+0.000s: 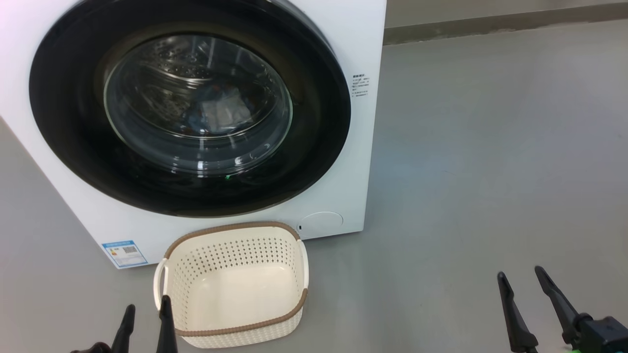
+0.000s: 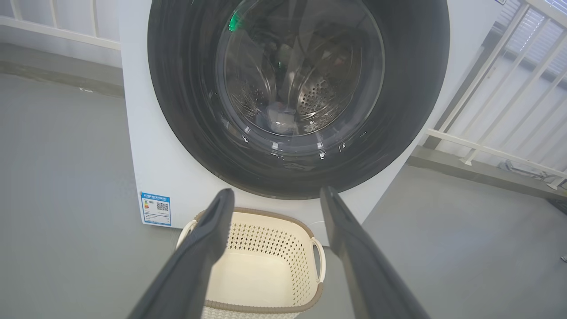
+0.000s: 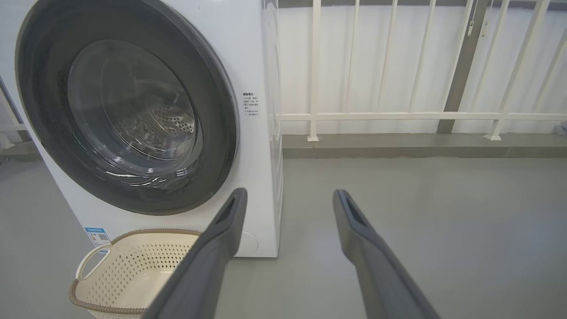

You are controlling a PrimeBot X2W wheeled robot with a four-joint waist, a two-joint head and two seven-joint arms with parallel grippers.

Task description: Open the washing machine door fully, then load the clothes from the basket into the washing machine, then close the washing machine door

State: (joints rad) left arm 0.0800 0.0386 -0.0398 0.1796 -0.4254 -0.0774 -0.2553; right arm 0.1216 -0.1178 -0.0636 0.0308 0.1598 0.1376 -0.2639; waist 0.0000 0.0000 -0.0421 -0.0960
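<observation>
The washing machine (image 1: 353, 39) stands on the floor with its door (image 1: 314, 122) shut, black rim flat against the white front. Through the glass, a pale bundle of clothes (image 1: 221, 113) lies in the steel drum, also seen at the clothes (image 2: 281, 122) in the left wrist view. The cream basket (image 1: 230, 229) sits empty on the floor just before the machine. My left gripper (image 1: 147, 302) is open beside the basket's near left corner, holding nothing. My right gripper (image 1: 519, 271) hangs open over bare floor well to the right. Left gripper (image 2: 277, 191) points at the door; right gripper (image 3: 289, 191) points past the machine's right side.
A blue label sticker (image 1: 124, 253) is on the machine's lower left front. A white railing (image 3: 398, 116) on a low grey kerb (image 3: 421, 148) runs behind and to the right of the machine. Grey floor (image 1: 490, 171) stretches to the right.
</observation>
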